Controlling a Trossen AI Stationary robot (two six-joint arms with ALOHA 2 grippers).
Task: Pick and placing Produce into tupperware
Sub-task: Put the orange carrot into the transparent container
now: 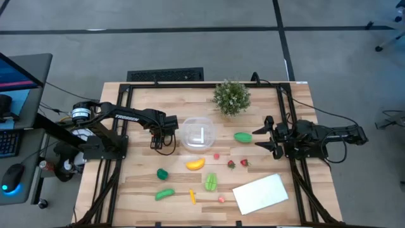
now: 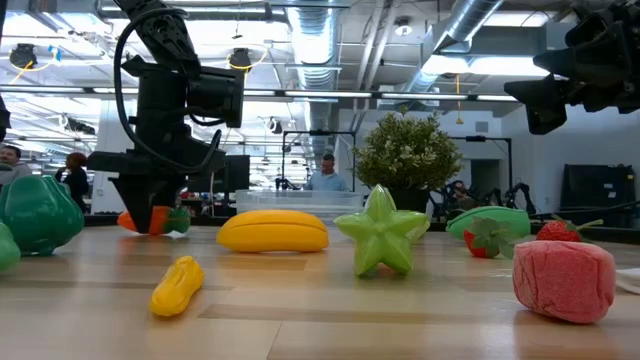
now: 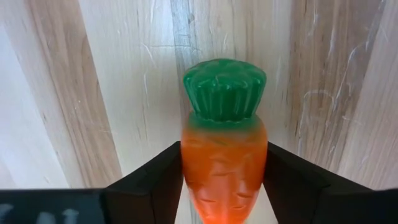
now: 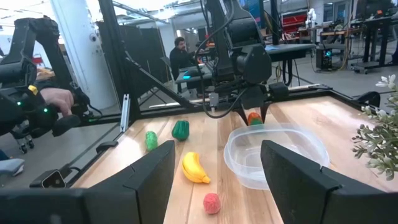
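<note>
- Nearest the front edge in the high view, a green cucumber [image 1: 164, 194], a small yellow piece [image 1: 192, 197], a pink berry [image 1: 222, 199] and a white sheet [image 1: 260, 193] are seen at about 6 o'clock on the table [image 1: 139, 177].
- Next row back: a green pepper [image 1: 162, 173], a green starfruit [image 1: 211, 182], a yellow banana [image 1: 195, 164], two strawberries [image 1: 237, 163] and a small pink piece [image 1: 216, 156]; all are lying loose on the wood.
- The tupperware [image 1: 199, 133] is found near table centre; nothing is seen inside it, so no produce is judged placed yet.
- The left gripper [image 1: 161, 140] is placed at 9 o'clock of the tupperware, just beside it, low over the table; a carrot [image 3: 224, 149] is seen pinched between its fingers [image 3: 149, 180], green top pointing away from the wrist.
- The carrot is judged grasped or just being grasped; lift and drop into the tupperware are left.
- A green piece [image 1: 243, 136] is lying at 3 o'clock of the tupperware.
- The right gripper [image 1: 266, 138] is parked at 3 o'clock near the table edge, jaws spread, nothing held.
- A potted plant [image 1: 231, 96] is at 12 o'clock, untouched.
- Remaining: roughly all pieces.
</note>
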